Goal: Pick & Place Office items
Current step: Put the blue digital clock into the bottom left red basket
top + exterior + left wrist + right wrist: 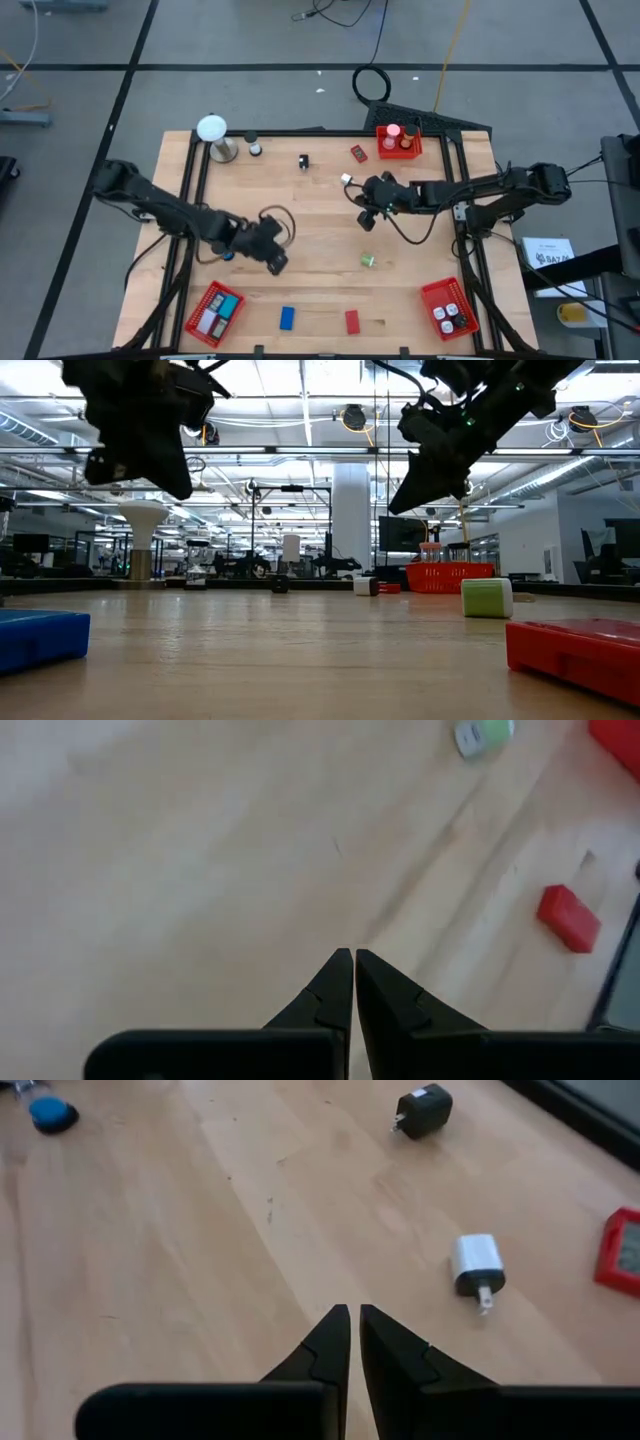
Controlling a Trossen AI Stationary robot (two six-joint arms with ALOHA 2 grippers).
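Small office items lie scattered on the wooden table: a blue block (287, 318), a red block (352, 321), a green plug (368, 261), a white plug (347, 180), a black plug (303, 161) and a red piece (358, 153). My left gripper (275, 262) hangs shut above bare wood left of the green plug (483, 735), with the red block (568, 916) beyond it. My right gripper (366, 218) is shut too and hovers near the white plug (477, 1265). The black plug (424, 1110) lies farther off.
Red mesh baskets stand at the near left (215, 312), near right (448, 308) and far right (398, 141), each holding pieces. A white ball on a metal stand (212, 128) is at the far left, with small cylinders (254, 148) beside it. A black frame (190, 190) borders the table.
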